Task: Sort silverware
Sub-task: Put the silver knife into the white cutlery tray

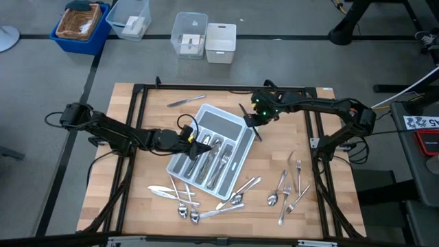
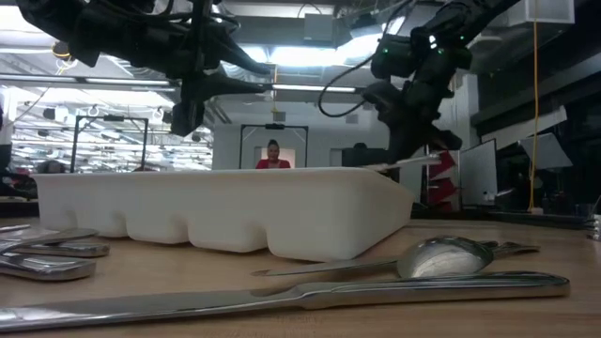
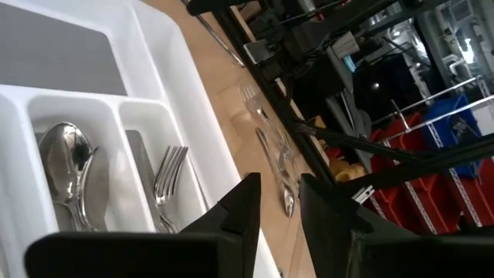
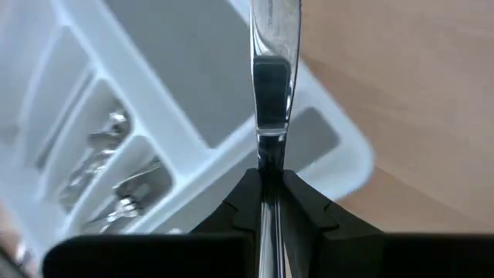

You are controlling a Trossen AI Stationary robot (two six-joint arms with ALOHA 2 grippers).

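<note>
Shiny silver silverware [image 1: 287, 189], white tray [image 1: 236, 122]

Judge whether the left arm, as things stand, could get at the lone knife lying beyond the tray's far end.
Probably yes. The left gripper hangs empty over the tray, and bare table lies around the knife; the right gripper, shut on another knife, is off to the side.

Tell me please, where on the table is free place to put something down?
Bare wood lies between the tray and the fork cluster, and around the lone knife at the far edge. The near edge is crowded with loose spoons and knives. The right end effector holds a knife over the tray's far corner.
</note>
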